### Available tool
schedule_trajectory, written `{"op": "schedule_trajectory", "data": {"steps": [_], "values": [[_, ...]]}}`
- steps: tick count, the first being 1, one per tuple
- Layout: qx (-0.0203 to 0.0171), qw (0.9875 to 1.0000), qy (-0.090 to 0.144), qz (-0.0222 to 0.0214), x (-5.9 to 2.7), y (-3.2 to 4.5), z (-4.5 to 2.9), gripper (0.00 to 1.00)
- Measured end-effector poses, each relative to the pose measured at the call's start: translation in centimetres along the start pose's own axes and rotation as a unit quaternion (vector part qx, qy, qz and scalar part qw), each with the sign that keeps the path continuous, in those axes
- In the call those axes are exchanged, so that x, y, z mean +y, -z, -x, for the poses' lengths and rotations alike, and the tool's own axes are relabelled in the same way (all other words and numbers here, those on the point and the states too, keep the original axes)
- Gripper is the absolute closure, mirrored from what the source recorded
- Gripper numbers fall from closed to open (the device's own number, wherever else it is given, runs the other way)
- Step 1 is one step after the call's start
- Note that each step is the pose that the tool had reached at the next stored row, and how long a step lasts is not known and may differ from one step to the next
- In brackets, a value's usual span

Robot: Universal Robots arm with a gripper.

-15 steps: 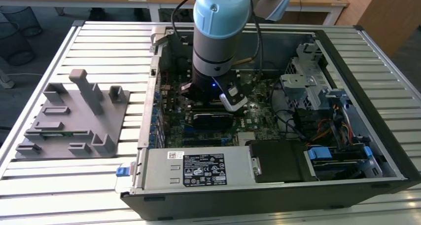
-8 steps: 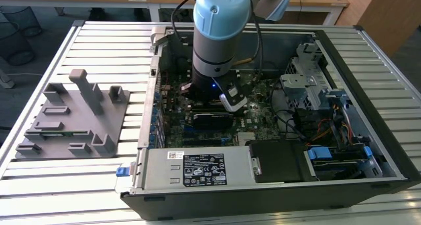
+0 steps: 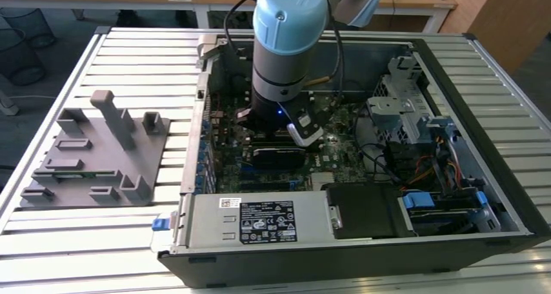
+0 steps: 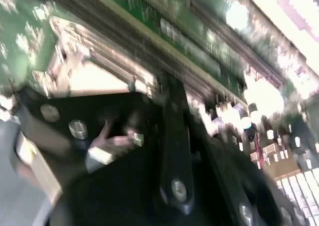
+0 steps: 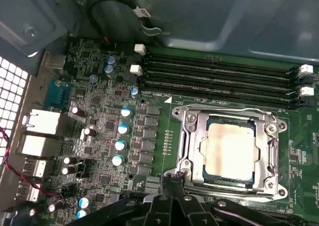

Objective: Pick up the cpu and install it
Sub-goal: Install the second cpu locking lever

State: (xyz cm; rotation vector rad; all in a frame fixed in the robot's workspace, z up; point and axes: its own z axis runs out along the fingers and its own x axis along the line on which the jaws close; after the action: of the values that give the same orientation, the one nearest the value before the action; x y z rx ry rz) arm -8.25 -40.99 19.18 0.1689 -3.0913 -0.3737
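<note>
In the first wrist view the cpu [image 5: 230, 150] sits flat in its metal socket frame [image 5: 192, 136], at about four o'clock. The exterior view shows the end effector [image 3: 284, 123] low inside the computer case [image 3: 482, 146], by a white label [image 3: 266, 221] too small to read. Its fingers are shut on nothing.

— What carries everything?

— A counter [image 3: 129, 242] of pale metal slats, running across the exterior view.

— And behind it?

— A light wooden desk [image 3: 206, 0] along the far edge, with a wooden cabinet [image 3: 508, 17] at the exterior view's right.

— The floor?

— A grey floor [image 3: 35, 100] at the exterior view's left, where a dark wire-mesh bin [image 3: 22, 42] stands.

— The light?

— Even and bright, with soft shadows.
</note>
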Motion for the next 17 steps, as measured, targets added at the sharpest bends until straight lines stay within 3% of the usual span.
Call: {"op": "schedule_trajectory", "data": {"steps": [7,17], "values": [[0.0003,1.0,0.0,-0.0001,0.09,-0.01,-0.17,0.89],[0.0005,1.0,0.0,-0.0024,0.85,-0.21,-0.13,0.89]]}}
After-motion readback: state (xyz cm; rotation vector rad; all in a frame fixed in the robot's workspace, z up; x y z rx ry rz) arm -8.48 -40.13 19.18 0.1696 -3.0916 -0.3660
